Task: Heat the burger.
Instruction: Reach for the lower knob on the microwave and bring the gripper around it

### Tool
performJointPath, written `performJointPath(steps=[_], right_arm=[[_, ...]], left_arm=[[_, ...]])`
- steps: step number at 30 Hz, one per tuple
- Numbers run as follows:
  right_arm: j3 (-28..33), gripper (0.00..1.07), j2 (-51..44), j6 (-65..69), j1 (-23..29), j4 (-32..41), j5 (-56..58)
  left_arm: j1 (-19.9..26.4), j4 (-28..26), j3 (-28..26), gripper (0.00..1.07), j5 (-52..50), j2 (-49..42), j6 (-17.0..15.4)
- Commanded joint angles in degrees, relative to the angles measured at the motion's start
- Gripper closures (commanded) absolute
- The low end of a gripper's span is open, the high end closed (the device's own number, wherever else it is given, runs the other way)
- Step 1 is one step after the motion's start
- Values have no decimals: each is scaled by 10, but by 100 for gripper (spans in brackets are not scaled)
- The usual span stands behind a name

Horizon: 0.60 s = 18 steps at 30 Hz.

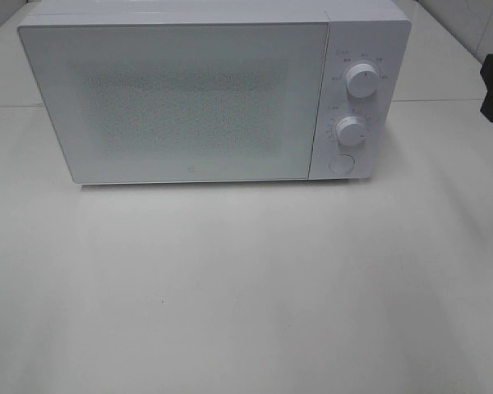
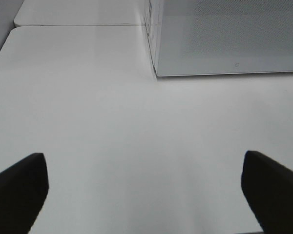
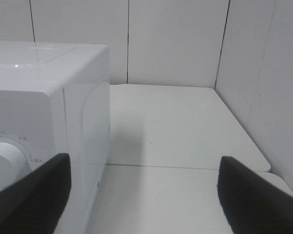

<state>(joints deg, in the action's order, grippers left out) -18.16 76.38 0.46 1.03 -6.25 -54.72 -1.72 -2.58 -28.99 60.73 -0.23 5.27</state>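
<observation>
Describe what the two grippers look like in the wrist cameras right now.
The left gripper has two plain matte black fingers, broad with blunt, slanted tips. The right gripper looks the same, its fingers dark grey-black. No cables or markings show.

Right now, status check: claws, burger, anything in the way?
Left claw open, empty. Right claw open, empty, right of the microwave. Burger not in sight. Microwave shut; nothing else showing on the table.
</observation>
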Motion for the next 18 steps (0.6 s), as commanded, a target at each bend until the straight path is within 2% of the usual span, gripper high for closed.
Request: performJointPath(steps=[1,7,9,10,11,12,13,14,18], right_arm=[[-2,28,17,-17,-1,7,-30],[12,29,105,-15,15,9,-134],[27,29,156,-24,62,62,-206],[27,29,156,-24,62,62,-206],[30,30,190,-37,100,102,-223],[30,30,201,-45,116,123,-228],[30,30,201,-45,116,123,-228],[29,30,227,-52,152,154,-246],[22,31,247,-52,193,190,-253]], left_arm=[[-1,-2,1,4,-8,-11,-2],[-1,-2,1,4,-8,-11,-2],[-1,-2,1,4,-8,-11,-2],[-1,-2,1,4,-8,-11,-2],[-1,-2,1,4,-8,-11,-2],[-1,-2,1,4,-8,-11,-2],[-1,-2,1,4,-8,-11,-2],[-1,-2,1,4,-8,-11,-2],[-1,-2,1,4,-8,-11,-2]])
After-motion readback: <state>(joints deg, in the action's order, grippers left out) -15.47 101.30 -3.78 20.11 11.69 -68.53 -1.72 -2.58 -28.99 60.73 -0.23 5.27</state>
